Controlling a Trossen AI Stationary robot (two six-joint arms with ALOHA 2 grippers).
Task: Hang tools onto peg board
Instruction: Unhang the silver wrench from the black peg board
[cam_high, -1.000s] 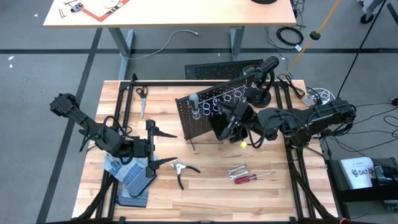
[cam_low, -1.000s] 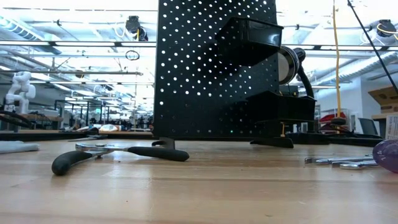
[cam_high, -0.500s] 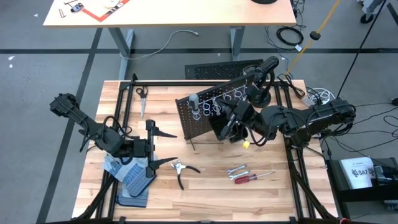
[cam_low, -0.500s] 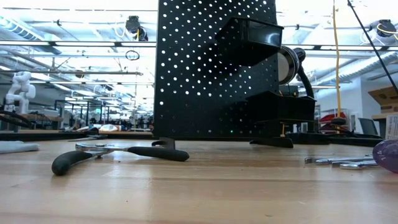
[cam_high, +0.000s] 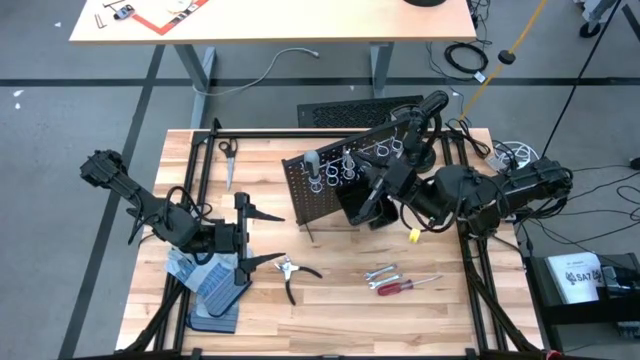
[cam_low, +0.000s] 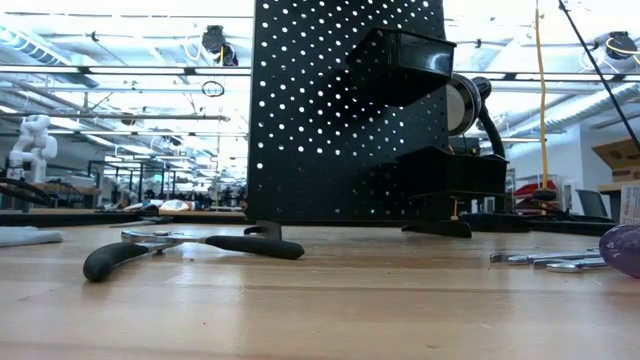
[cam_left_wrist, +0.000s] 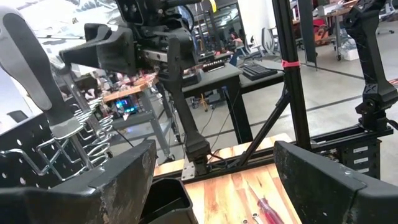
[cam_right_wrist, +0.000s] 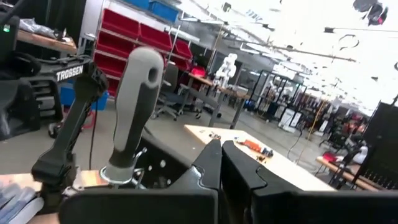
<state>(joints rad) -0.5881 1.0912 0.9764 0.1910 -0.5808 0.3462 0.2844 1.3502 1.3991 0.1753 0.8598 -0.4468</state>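
Low view: wrenches (cam_low: 545, 260) near right edge, too small to count. Peg board (cam_low: 345, 110) top cut off, rings unseen here. Grey-handled screwdriver (cam_right_wrist: 134, 115) shaft hidden behind right tool (cam_right_wrist: 221, 163) fingers. High view: right tool tips lost against bin (cam_high: 362, 205).

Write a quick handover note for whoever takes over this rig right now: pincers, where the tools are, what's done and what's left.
Left pincer: open, empty, waiting above the gloves, near the pliers.
Right pincer: shut, empty, at the peg board.
Done: grey-handled screwdriver stands in a ring on the peg board.
Left: pliers, wrenches and red-handled screwdriver lie on the table in front of the board.
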